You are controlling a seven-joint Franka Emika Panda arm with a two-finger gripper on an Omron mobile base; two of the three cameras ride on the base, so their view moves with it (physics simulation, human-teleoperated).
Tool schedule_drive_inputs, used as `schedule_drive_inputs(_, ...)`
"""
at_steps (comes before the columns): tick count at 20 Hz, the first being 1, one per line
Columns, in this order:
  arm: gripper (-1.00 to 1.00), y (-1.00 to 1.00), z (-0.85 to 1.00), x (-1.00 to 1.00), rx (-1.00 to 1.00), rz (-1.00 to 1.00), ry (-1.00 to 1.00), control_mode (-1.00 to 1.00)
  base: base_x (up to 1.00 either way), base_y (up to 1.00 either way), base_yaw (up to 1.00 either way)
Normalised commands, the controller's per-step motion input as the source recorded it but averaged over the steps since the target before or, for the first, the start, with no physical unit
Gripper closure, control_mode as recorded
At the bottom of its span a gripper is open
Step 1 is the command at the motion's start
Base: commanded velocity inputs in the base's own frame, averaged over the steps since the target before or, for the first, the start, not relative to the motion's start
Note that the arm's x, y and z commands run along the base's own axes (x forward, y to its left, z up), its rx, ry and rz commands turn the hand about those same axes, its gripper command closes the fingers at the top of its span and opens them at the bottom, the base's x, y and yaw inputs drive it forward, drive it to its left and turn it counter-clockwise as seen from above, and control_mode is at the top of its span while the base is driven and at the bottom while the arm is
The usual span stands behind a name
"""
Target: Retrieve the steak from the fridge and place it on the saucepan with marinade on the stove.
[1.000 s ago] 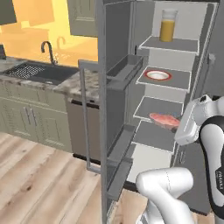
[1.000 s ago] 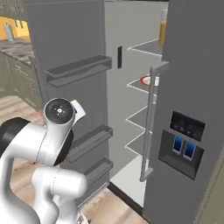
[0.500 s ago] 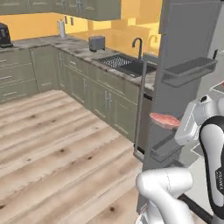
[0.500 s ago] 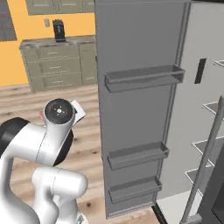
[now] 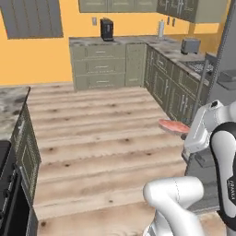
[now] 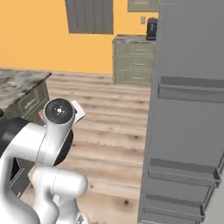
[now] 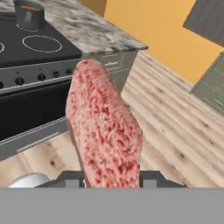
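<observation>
Hand view, my tool (image 7: 111,181) pinched the steak (image 7: 104,127), stove (image 7: 30,52) beyond it, saucepan (image 7: 29,12) on its far burner; right base view, fridge (image 6: 188,109) door open.

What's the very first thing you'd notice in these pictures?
A big pink slab of raw meat, the steak, sticks out of the robot's hand right in front of the hand camera. Behind it sits the black stove with a small saucepan at its back. In the right base view, the tall grey fridge stands beside the robot.
</observation>
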Motion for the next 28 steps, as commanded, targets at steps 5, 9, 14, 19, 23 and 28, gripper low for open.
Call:
schedule_drive_inputs(5,1.00,0.00,0.00,0.00,0.00,0.00,0.00,1.00,-0.12,-0.04,0.66)
schedule_drive_inputs(9,1.00,0.00,0.00,0.00,0.00,0.00,0.00,1.00,-0.11,0.00,0.66)
schedule_drive_inputs(14,1.00,0.00,0.00,0.00,0.00,0.00,0.00,1.00,-0.08,0.00,0.69)
schedule_drive_inputs(19,1.00,0.00,0.00,0.00,0.00,0.00,0.00,1.00,0.15,-0.09,0.63)
schedule_drive_inputs(23,1.00,0.00,0.00,0.00,0.00,0.00,0.00,1.00,0.55,-0.23,0.56)
schedule_drive_inputs(28,1.00,0.00,0.00,0.00,0.00,0.00,0.00,1.00,0.64,-0.56,0.46)
